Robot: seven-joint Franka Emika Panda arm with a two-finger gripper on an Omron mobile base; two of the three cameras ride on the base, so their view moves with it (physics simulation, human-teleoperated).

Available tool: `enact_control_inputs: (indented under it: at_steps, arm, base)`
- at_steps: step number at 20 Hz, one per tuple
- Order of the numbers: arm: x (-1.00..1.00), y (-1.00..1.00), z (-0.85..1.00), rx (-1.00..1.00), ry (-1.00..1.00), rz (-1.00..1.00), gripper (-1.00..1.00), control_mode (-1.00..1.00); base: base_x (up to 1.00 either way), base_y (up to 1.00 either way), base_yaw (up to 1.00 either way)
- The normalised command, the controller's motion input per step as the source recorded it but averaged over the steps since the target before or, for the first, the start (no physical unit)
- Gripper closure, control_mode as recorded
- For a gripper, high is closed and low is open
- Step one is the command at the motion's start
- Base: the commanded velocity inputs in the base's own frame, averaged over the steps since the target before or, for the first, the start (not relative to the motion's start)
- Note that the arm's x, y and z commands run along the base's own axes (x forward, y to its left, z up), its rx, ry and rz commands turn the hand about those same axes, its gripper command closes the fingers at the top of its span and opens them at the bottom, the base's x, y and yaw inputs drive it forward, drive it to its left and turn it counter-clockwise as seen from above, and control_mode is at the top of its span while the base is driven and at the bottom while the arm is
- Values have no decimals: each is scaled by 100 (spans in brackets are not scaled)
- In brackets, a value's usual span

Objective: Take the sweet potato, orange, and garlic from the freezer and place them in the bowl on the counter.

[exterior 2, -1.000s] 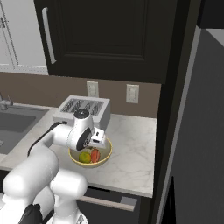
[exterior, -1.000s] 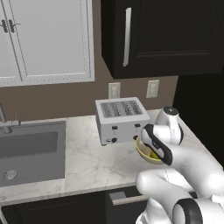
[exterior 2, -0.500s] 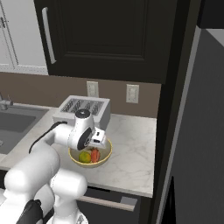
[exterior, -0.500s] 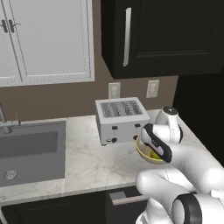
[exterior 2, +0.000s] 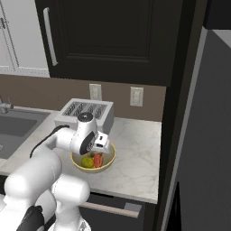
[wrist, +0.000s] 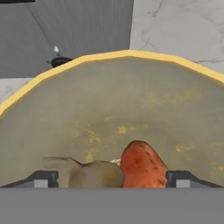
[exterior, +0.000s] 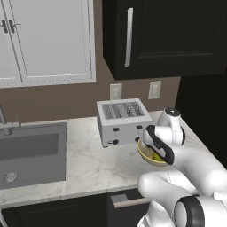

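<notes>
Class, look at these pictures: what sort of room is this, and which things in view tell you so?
A rendered home kitchen. A silver four-slot toaster stands on a marbled counter beside a steel sink, with cabinets on the wall above.

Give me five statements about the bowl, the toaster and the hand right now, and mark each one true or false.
1. The bowl stands on the counter in front of the toaster. True.
2. The bowl is empty. False: the sweet potato lies in it, and the right base view shows the orange beside it.
3. The hand is shut on the sweet potato. False: its fingers stand wide apart over the bowl, one to each side of the food, gripping nothing.
4. The sink lies to the left of the toaster in the left base view. True.
5. The toaster lies tipped on its side. False: it stands upright, slots facing up.
</notes>
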Motion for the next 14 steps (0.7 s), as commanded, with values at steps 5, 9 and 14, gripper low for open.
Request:
enact_control_inputs:
  at_steps: [5, 9, 14]
  arm:
    - [-20, 0, 31, 0, -2, 0, -100, -100]
    - [-74, 0, 55, -1, -5, 0, -100, -100]
    - [-67, 0, 52, 0, -3, 0, -100, -100]
  base:
    - [0, 0, 0]
    - [0, 0, 0]
    - [0, 0, 0]
